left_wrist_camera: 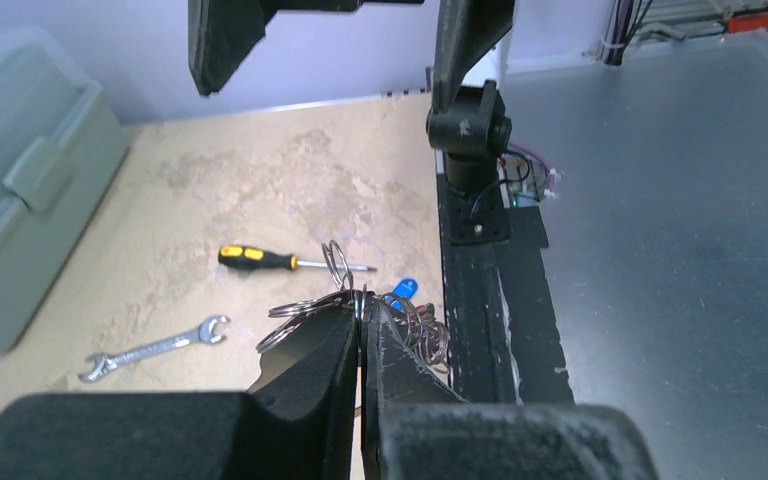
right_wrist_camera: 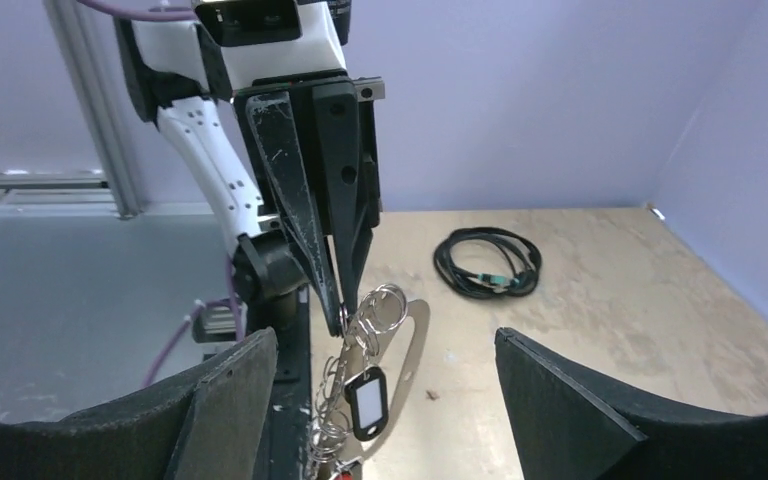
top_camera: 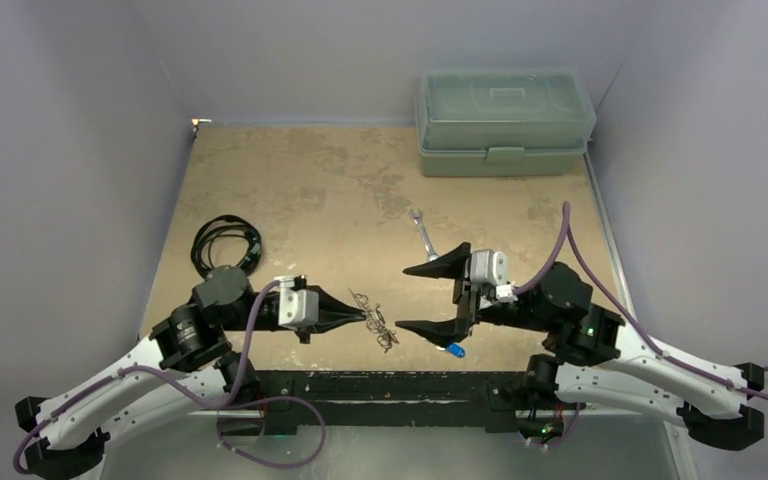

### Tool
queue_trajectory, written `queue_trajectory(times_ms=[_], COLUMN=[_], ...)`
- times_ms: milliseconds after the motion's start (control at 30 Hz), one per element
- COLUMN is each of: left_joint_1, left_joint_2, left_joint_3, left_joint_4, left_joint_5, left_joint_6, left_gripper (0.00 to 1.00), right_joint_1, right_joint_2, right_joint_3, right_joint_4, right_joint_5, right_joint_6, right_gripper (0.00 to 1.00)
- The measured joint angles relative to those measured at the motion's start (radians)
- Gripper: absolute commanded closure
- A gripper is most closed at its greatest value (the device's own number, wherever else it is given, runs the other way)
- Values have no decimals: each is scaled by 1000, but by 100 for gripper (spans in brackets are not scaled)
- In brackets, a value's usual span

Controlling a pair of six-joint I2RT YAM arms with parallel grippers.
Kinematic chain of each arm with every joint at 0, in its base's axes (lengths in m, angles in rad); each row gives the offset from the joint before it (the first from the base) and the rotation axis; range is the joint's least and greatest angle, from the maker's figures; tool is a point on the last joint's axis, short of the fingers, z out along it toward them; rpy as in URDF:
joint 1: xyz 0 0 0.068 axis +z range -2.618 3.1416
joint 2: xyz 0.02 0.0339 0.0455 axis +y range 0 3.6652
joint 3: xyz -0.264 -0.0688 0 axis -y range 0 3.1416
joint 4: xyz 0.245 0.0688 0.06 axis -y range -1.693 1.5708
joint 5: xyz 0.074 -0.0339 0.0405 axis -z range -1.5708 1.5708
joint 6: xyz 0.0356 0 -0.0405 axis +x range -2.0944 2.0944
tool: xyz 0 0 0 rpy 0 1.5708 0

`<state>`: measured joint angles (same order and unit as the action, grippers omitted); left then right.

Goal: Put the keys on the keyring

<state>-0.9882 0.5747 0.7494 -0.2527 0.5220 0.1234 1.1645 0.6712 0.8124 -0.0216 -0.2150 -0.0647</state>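
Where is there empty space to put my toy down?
The widest bare tan patch lies between the coiled black cable, the silver wrench and the green plastic toolbox. It is crowded at the front, where the left tool and right tool face each other across the grey metal keyring.

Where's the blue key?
Top view: the blue key lies beside the right claw's near finger, right of the keyring pinched by the left claw.
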Motion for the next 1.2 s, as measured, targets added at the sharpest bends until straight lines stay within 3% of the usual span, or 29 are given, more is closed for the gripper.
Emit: queue_trajectory(times_ms=[367, 567, 600, 633, 700, 733, 800, 1033, 1200], left_joint_1=[0, 0, 0, 1, 2, 2, 2, 2, 2], left_joint_2=[-63, -60, -59, -59, -58, -58, -58, -55, -26], left_joint_3=[-62, -96, -100, -103, -105, -105, -105, -100, -59], left_joint_4=[202, 282, 291, 298, 314, 320, 327, 319, 313], left_joint_5=[79, 84, 84, 81, 81, 85, 85, 113, 180], left_joint_6=[-37, -81, -86, -88, -100, -108, -119, -131, -132], left_gripper=[100, 100, 100, 100, 100, 100, 100, 100, 100], right_joint_1=[0, 0, 0, 0, 0, 0, 0, -35, -151], right_joint_2=[198, 290, 295, 297, 294, 289, 264, 131, 137], right_joint_3=[-35, -35, -35, -35, -35, -35, -35, -54, -69], right_joint_4=[118, 152, 158, 162, 170, 171, 173, 224, 270], right_joint_5=[-179, -204, -204, -208, -222, -229, -248, -360, -504], right_joint_6=[47, 46, 46, 46, 46, 48, 45, 43, 80], right_gripper=[49, 79, 78, 70, 25, 13, 2, 1, 1])
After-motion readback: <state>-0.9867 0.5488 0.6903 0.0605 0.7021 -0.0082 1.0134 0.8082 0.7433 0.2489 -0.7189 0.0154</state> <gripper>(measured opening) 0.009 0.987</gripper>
